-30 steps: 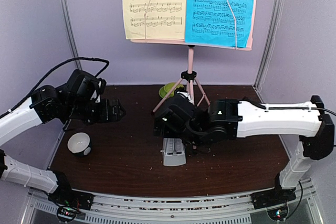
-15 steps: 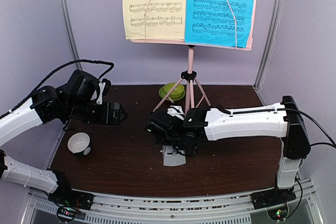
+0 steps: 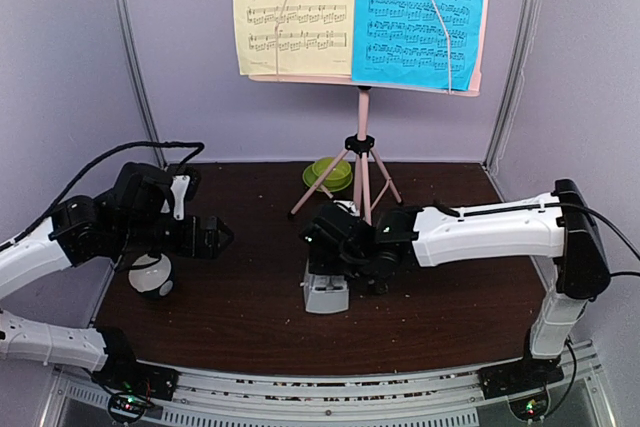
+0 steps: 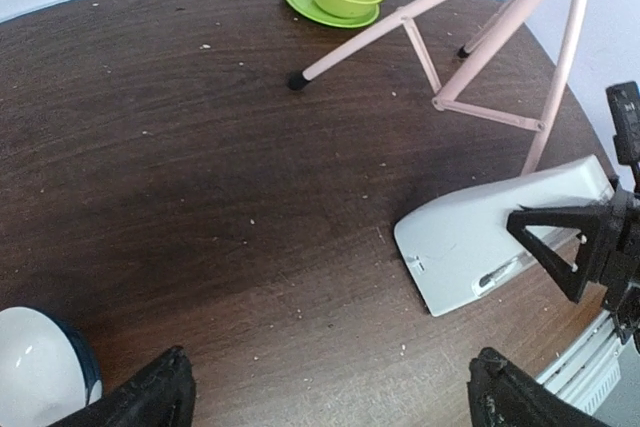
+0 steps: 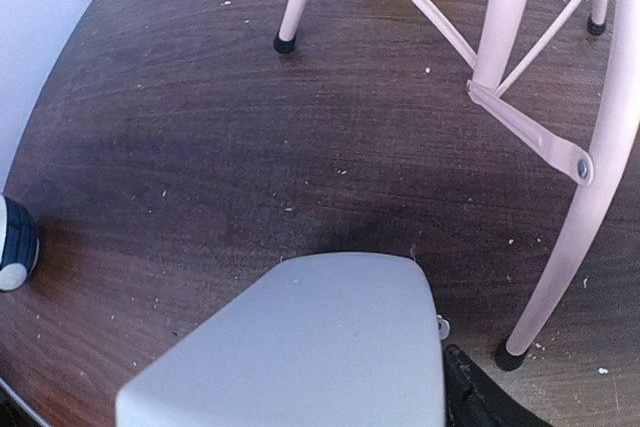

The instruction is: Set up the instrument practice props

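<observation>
The metronome (image 3: pixel 326 294) sits in the middle of the table (image 3: pixel 240 332), just near of the stand (image 3: pixel 363 137) legs, and stands upright on its base. The right gripper (image 3: pixel 326 265) hangs low over it with one finger (image 5: pixel 478 395) at its edge (whether the jaws press it or only straddle it, I cannot tell). The left gripper (image 3: pixel 214 237) hovers to the left, jaws wide and empty, near the white bowl (image 3: pixel 152 275). The yellow page (image 3: pixel 292 9) and blue page (image 3: pixel 418 12) rest side by side on the stand's panel at the far wall. The green bowl (image 3: pixel 330 173) sits beyond the legs.
</observation>
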Robot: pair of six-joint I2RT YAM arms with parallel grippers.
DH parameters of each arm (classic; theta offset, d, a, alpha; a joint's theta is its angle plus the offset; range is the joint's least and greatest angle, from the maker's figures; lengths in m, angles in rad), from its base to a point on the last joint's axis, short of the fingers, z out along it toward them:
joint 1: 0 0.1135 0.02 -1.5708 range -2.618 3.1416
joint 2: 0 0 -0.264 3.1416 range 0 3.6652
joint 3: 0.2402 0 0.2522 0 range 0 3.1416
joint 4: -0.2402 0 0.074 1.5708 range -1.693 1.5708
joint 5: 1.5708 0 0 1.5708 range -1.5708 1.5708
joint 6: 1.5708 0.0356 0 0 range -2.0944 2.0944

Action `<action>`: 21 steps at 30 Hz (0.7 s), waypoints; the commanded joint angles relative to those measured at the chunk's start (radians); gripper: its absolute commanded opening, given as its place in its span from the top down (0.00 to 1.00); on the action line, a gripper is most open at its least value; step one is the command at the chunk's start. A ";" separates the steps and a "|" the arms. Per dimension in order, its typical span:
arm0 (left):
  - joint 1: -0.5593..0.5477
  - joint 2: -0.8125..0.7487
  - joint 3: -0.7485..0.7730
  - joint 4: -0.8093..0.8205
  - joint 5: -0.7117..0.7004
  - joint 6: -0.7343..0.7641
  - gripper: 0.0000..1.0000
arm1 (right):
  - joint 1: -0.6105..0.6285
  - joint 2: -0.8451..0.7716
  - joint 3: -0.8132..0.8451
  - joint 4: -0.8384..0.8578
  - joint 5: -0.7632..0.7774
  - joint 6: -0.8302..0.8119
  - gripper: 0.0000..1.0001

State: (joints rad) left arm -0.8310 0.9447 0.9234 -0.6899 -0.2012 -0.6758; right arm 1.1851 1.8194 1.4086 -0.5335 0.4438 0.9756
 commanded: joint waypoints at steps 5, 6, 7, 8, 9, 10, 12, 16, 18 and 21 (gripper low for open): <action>0.007 -0.031 -0.137 0.208 0.244 0.146 0.04 | -0.036 -0.152 -0.106 0.244 -0.226 -0.228 0.66; 0.007 -0.022 -0.146 0.216 0.275 0.153 0.04 | -0.041 -0.168 -0.119 0.262 -0.253 -0.248 0.67; 0.007 -0.014 -0.156 0.226 0.305 0.155 0.07 | -0.048 -0.184 -0.133 0.285 -0.280 -0.270 0.69; 0.007 -0.010 -0.170 0.240 0.329 0.152 0.09 | -0.052 -0.200 -0.150 0.321 -0.307 -0.292 0.72; 0.007 -0.009 -0.183 0.259 0.350 0.148 0.12 | -0.055 -0.217 -0.173 0.346 -0.324 -0.312 0.74; 0.007 -0.012 -0.201 0.284 0.377 0.145 0.14 | -0.059 -0.232 -0.191 0.373 -0.345 -0.330 0.77; 0.006 -0.026 -0.236 0.339 0.407 0.138 0.20 | -0.073 -0.259 -0.219 0.415 -0.391 -0.353 0.81; 0.006 -0.092 -0.307 0.406 0.420 0.132 0.26 | -0.095 -0.314 -0.269 0.481 -0.458 -0.394 0.85; 0.005 -0.123 -0.326 0.419 0.420 0.137 0.28 | -0.108 -0.339 -0.291 0.511 -0.495 -0.402 0.88; -0.012 -0.176 -0.347 0.432 0.405 0.185 0.26 | -0.127 -0.378 -0.326 0.575 -0.570 -0.410 0.90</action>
State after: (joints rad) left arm -0.8314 0.8299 0.5961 -0.3664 0.1875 -0.5465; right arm 1.0805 1.5288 1.1038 -0.1715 -0.0132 0.6037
